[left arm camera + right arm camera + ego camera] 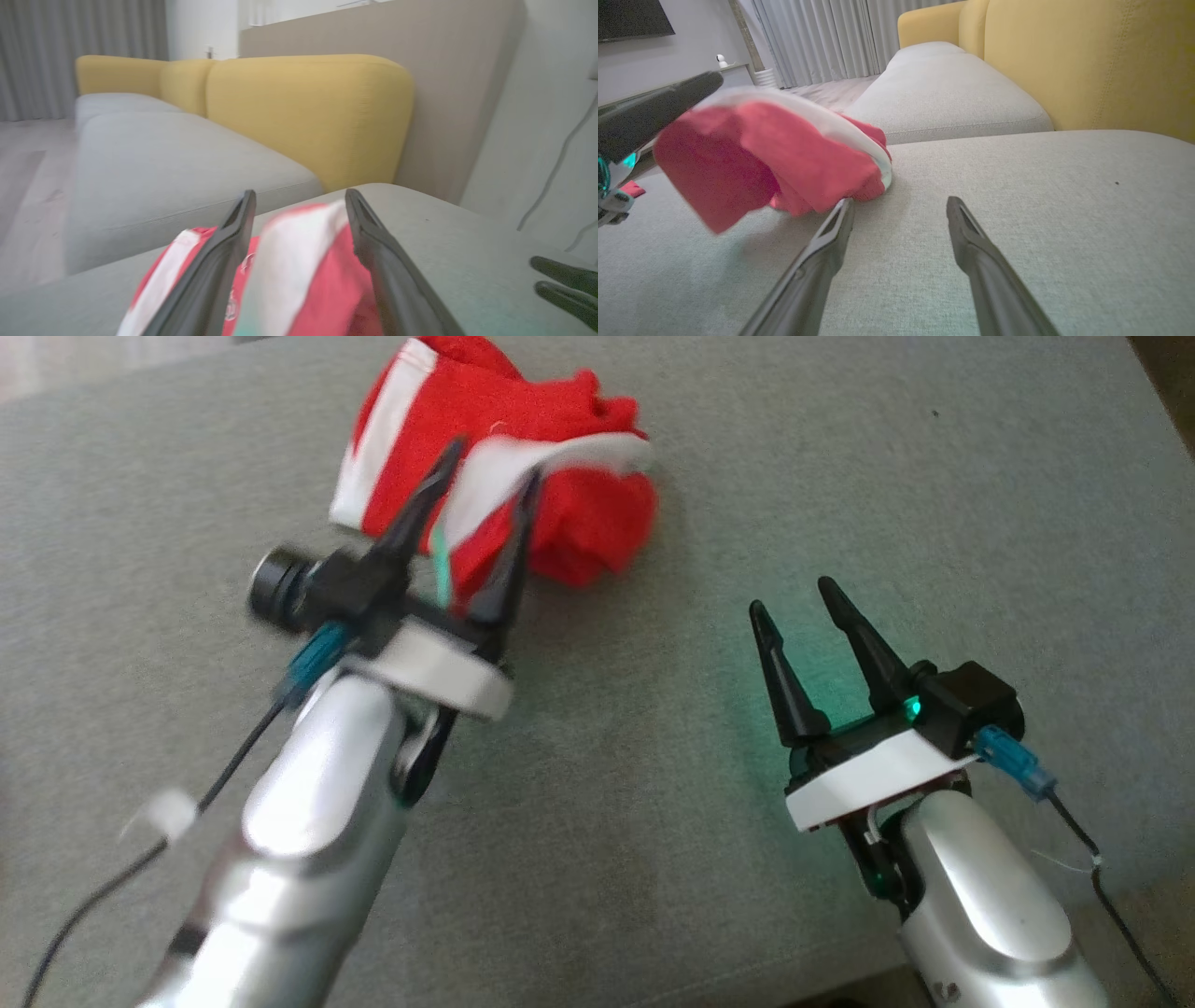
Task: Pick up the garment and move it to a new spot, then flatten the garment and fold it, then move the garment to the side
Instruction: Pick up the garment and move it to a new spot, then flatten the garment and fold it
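On the grey cushion, toward its far side, the red garment with white bands lies in a crumpled heap. One flap on its near side looks raised off the fabric in the right wrist view, and it is blurred there. A white band of it runs between the two fingers of the left gripper, whose jaws stand apart around the cloth rather than pinched on it. The right gripper hovers well to the right of the heap, jaws apart and empty, over bare cushion.

The nearest risk, as I judge it, is a snag. With cloth lying between the open fingers, a careless pull back of the left arm could catch the band and drag the heap out of place. The garment is also bunched in several layers, so a blind pinch might take two or three at once, and flattening would then only twist it. It also sits toward the cushion's far edge, so a hard tug outward could tip it into the gap before the neighbouring grey seat.
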Motion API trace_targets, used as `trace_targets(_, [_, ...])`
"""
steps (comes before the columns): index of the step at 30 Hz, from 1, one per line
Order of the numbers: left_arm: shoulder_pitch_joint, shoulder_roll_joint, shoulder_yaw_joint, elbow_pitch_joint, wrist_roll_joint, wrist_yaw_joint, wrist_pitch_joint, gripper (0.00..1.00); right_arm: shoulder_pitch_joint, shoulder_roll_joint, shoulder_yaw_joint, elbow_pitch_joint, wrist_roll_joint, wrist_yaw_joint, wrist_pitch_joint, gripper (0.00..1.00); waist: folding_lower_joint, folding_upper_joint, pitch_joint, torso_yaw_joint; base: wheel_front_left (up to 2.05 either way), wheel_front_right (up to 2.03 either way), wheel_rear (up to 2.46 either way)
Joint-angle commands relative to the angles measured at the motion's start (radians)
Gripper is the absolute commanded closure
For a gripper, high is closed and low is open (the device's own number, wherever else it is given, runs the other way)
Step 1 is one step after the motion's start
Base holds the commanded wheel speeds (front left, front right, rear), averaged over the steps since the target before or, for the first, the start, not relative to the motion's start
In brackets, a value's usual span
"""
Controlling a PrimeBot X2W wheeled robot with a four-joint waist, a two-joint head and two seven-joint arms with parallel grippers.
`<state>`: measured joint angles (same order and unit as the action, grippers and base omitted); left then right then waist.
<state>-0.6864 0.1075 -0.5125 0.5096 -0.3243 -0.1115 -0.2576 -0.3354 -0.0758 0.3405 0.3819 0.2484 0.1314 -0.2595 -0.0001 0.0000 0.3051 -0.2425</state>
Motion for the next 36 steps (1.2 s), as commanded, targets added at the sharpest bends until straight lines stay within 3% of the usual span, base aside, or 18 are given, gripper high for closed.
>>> trace_targets(1, [0.0,0.012,0.059,-0.042,0.001,0.015,-0.004,0.0,0.007,0.011,0.01,-0.024,-0.003,-0.001,-0.002,0.0,0.0001,0.0,-0.016,0.019,0.0,0.0,0.0])
trace_targets(11, [0.32,0.009,0.314,-0.146,0.072,0.068,-0.004,0.0,0.038,-0.012,-0.059,-0.013,-0.011,-0.001,-0.002,0.0,0.0001,0.0,-0.1,0.109,0.0,0.0,0.0])
trace_targets(18, [0.5,-0.027,0.427,-0.202,0.137,0.054,-0.004,0.0,0.075,-0.021,-0.092,0.011,-0.023,-0.001,-0.002,0.0,0.0001,0.0,-0.177,0.154,0.0,0.0,0.0])
trace_targets(27, [0.632,-0.054,0.481,-0.212,0.17,0.034,-0.004,0.0,0.151,-0.013,-0.119,0.041,-0.03,-0.001,-0.002,0.0,0.0001,0.0,-0.252,0.195,0.0,0.0,0.0])
trace_targets(36, [0.666,-0.057,0.473,-0.207,0.16,0.016,-0.004,0.0,0.156,-0.012,-0.115,0.055,-0.027,-0.001,-0.002,0.0,0.0001,0.0,-0.244,0.203,0.0,0.0,0.0])
